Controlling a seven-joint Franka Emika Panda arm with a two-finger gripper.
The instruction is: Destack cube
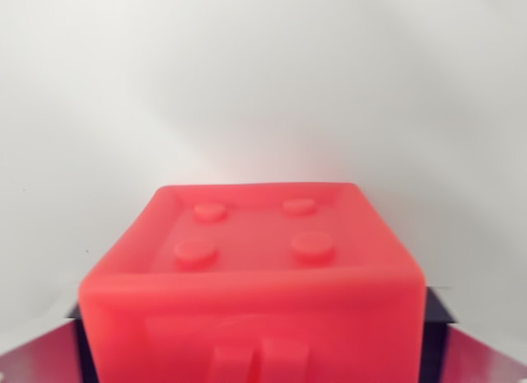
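At the wrist view's lower left corner a dark, glossy wedge (37,358) cuts into the frame, most likely one finger of the hand (255,350), though too little shows to be sure. Moving inward, the cube (251,268) fills the lower middle of the view, very close to the camera and slightly blurred: a bright red, smooth plastic block with rounded edges, a shallow recessed face carrying four low round studs, and raised ridges on the near face at the bottom edge. Its skin looks slick and a little waxy, so I would expect it to slide easily against hard fingers. At the lower right a matching dark wedge (486,358) sits against the cube's flank. Whether the hand is clenched on the cube or merely bracketing it I cannot tell, though the dark wedges meet its flanks on both sides. Behind everything lies a plain white surface (263,78), featureless and softly lit, and no lower block of the stack is visible. The risks, as I judge them: a loose or off-centre grip could let the slick cube twist or drop on lifting, and studs that bind could drag the block beneath along with it.
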